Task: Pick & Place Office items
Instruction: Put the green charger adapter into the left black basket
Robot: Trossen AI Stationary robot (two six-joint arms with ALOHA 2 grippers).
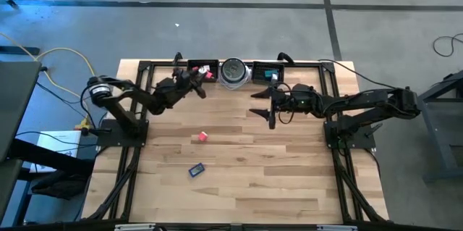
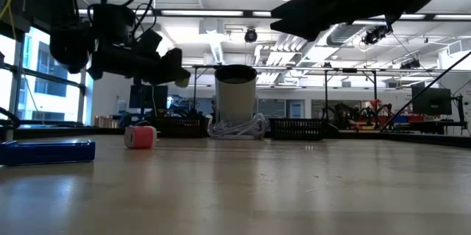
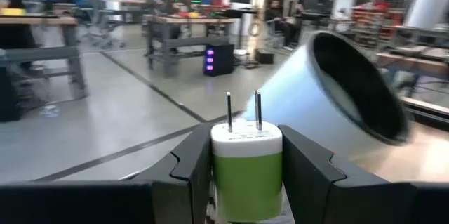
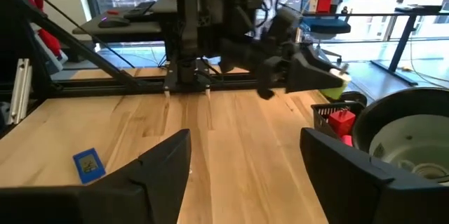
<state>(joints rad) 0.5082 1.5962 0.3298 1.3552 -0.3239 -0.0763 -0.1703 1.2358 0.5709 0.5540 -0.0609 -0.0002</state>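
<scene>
My left gripper [image 1: 200,86] hangs in the air near the far edge, beside the left black tray [image 1: 202,67], and is shut on a green cube [image 3: 247,175] with a white face and two metal prongs. My right gripper [image 1: 262,104] hovers open over the table's far middle, holding nothing. A red-pink block [image 1: 202,136] and a blue flat piece [image 1: 196,169] lie flat on the wood. A red block [image 4: 342,122] sits in the left tray. A teal block [image 1: 271,74] lies in the right tray. My left gripper pinches the green cube by its two opposite side faces [image 3: 219,178] between the two fingers [image 3: 189,175]. The white face with the prongs [image 3: 243,115] points up. The cube is lifted clear of the table.
A round silver-grey container [image 1: 234,73] stands between the two black trays at the far edge, with a white cord [image 2: 235,127] around its foot. Metal frame bars [image 1: 137,115] run along both sides of the table. Bare wood [image 1: 253,180] fills the near half.
</scene>
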